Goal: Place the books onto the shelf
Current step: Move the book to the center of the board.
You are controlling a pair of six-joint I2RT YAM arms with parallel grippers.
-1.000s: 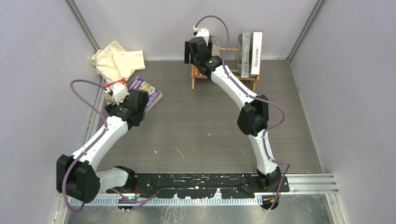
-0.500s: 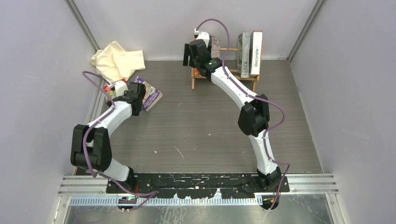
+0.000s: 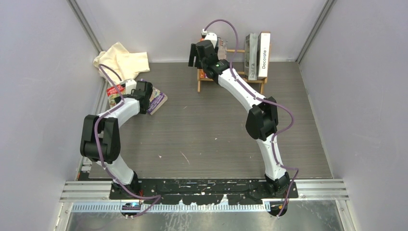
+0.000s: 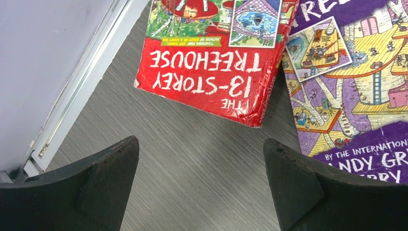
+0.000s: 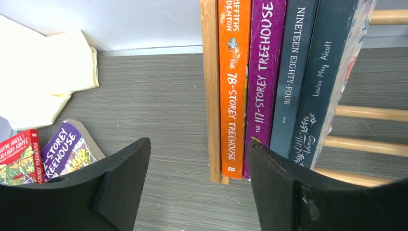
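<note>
Two books (image 3: 158, 100) lie flat left of the shelf (image 5: 209, 96), cloth (image 3: 120, 60) behind them.

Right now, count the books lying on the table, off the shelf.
2. The red book lies at the left edge of the table; the purple book lies right beside it, toward the middle. More could hide under the left arm.

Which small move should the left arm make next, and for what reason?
Probably ease the open left claw forward and down to the near edge of the red book. It holds nothing and hangs over the table just short of that book, which lies flat beside the purple book.
</note>
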